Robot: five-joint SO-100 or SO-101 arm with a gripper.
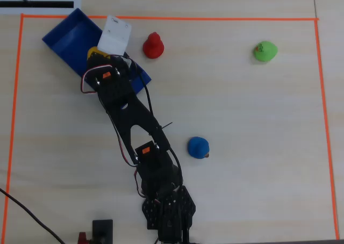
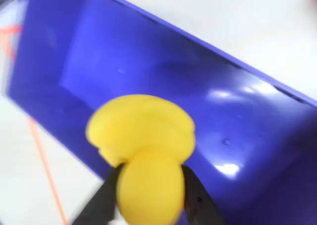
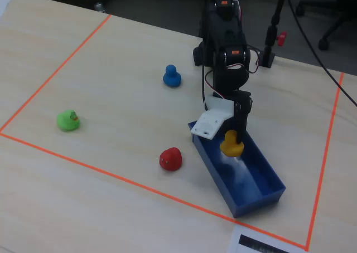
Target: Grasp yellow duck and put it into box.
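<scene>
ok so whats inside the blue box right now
Nothing rests on the floor of the box that shows. The yellow duck hangs above it, pinched in the gripper. In the overhead view the arm covers part of the box, so that part stays unseen there.

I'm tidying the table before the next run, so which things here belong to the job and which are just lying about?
Part of the job:
- yellow duck, held in the hand
- blue box, right under the duck

Just lying about:
- red duck, beside the box
- green duck
- blue duck
</scene>
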